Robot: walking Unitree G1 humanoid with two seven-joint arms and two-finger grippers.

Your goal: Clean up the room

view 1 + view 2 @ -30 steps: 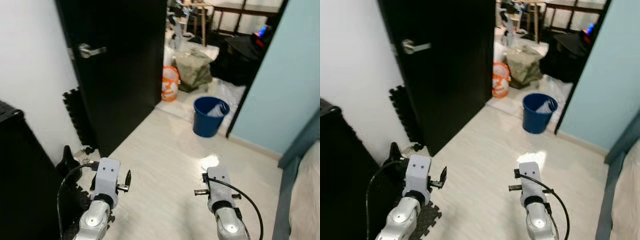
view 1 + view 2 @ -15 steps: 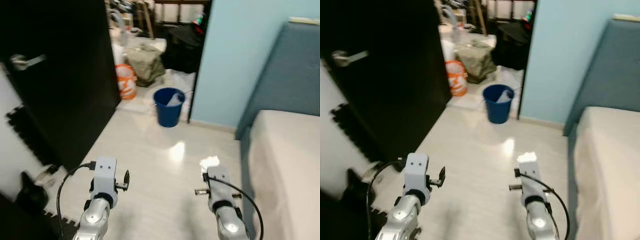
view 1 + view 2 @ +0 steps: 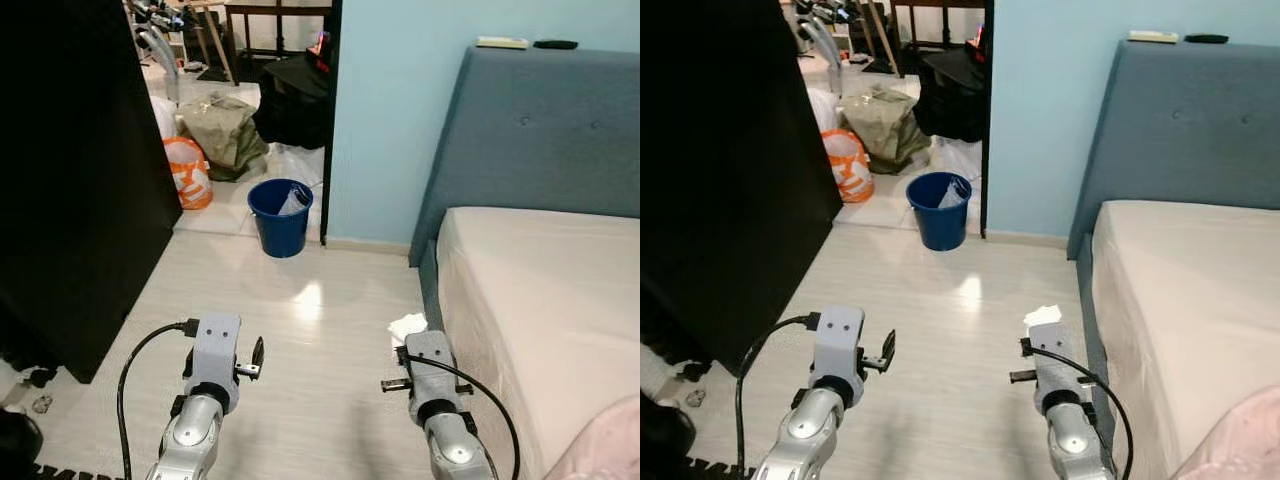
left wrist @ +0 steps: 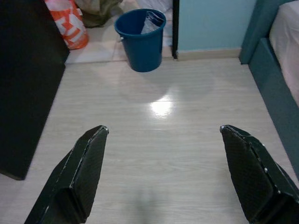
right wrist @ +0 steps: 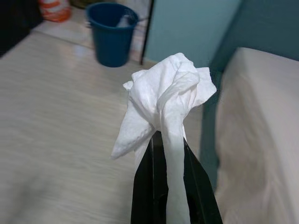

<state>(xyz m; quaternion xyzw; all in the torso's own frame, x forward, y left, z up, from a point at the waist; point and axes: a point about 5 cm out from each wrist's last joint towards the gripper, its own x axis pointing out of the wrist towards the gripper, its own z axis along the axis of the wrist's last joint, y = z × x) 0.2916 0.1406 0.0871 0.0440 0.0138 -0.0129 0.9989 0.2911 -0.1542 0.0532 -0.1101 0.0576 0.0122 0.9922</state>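
Bare floor [image 3: 300,330] ahead; bed [image 3: 530,300] right; door [image 3: 70,170] left.

The robot stood on a pale wood-look floor [image 3: 960,330] with both arms held out low in front of it. The left gripper [image 3: 887,352] pointed forward over the bare boards. A crumpled white tissue [image 3: 1043,316] sat at the tip of the right gripper [image 3: 1032,340], near the side of a blue-grey bed [image 3: 1170,290] with a padded headboard [image 3: 1185,130]. Ahead, a blue bucket [image 3: 943,211] stood in the doorway beside an open black door [image 3: 730,170], with an orange bag [image 3: 848,165] beyond it.
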